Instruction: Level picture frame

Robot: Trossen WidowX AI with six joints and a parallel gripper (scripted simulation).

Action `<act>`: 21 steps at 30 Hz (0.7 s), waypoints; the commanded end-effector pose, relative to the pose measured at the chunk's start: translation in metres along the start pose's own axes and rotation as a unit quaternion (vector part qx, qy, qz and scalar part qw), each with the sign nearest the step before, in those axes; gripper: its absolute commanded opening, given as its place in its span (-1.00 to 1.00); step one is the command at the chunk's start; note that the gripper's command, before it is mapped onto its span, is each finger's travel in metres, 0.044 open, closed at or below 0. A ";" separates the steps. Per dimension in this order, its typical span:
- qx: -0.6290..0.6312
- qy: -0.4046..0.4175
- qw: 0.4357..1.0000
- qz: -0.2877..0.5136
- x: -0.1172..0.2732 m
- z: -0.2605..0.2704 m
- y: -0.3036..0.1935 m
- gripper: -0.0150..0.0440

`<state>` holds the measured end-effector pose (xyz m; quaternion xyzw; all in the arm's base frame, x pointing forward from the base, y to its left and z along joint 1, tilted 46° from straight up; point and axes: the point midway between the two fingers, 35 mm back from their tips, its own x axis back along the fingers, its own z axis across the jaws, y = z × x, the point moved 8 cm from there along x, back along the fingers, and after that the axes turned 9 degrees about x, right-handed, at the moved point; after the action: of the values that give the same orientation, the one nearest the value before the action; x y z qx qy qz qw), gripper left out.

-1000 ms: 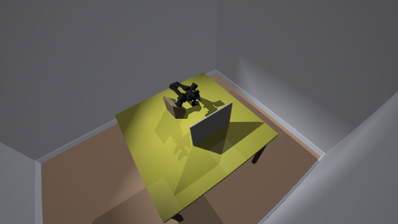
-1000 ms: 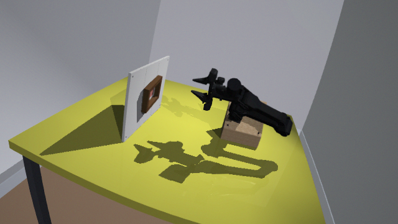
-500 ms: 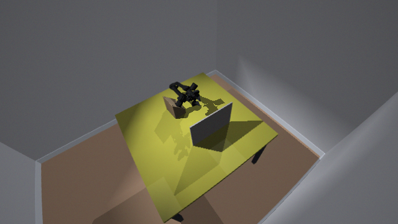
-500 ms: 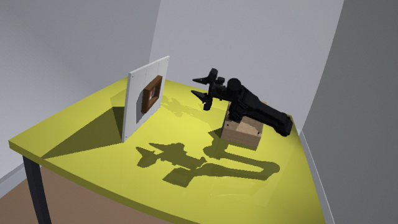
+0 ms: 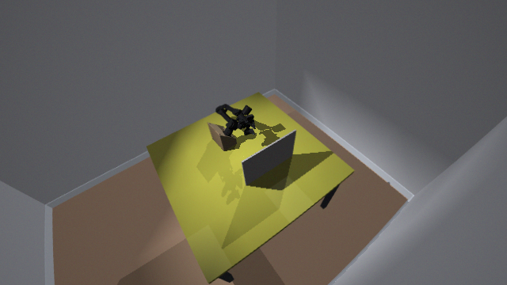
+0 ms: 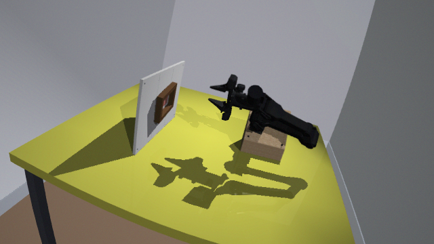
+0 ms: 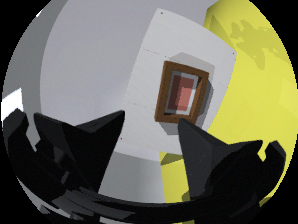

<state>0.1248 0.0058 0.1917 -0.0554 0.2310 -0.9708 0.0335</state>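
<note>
The picture frame (image 6: pixel 158 110) (image 7: pixel 161 92), brown with a reddish picture, hangs on the front of the upright white board (image 6: pixel 144 102) (image 7: pixel 142 75). It is tilted against the board's edges: seen from the front, its right side is higher than its left. The screw and the notched strip are hidden behind it. My gripper (image 6: pixel 209 93) (image 7: pixel 152 118) is open and empty, a clear distance in front of the board and not touching the frame. In the wrist view the board's top edge is toward the left, and one fingertip overlaps the frame's lower end.
The board's grey back (image 5: pixel 269 158) shows in the top view. It stands on the yellow table (image 5: pixel 190 190) (image 6: pixel 102 193). My black arm rises beside a wooden block (image 5: pixel 218 136) (image 6: pixel 261 149) at the far side from the board. Shadows of arm and board fall on the table.
</note>
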 end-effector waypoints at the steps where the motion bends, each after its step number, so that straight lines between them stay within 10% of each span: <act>1: -0.003 0.000 1.000 -0.003 0.000 0.000 0.001 0.39; 21: -0.001 0.008 1.000 0.002 -0.026 -0.006 -0.004 0.39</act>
<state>0.1378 0.0094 0.1944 -0.0416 0.2292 -0.9718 0.0365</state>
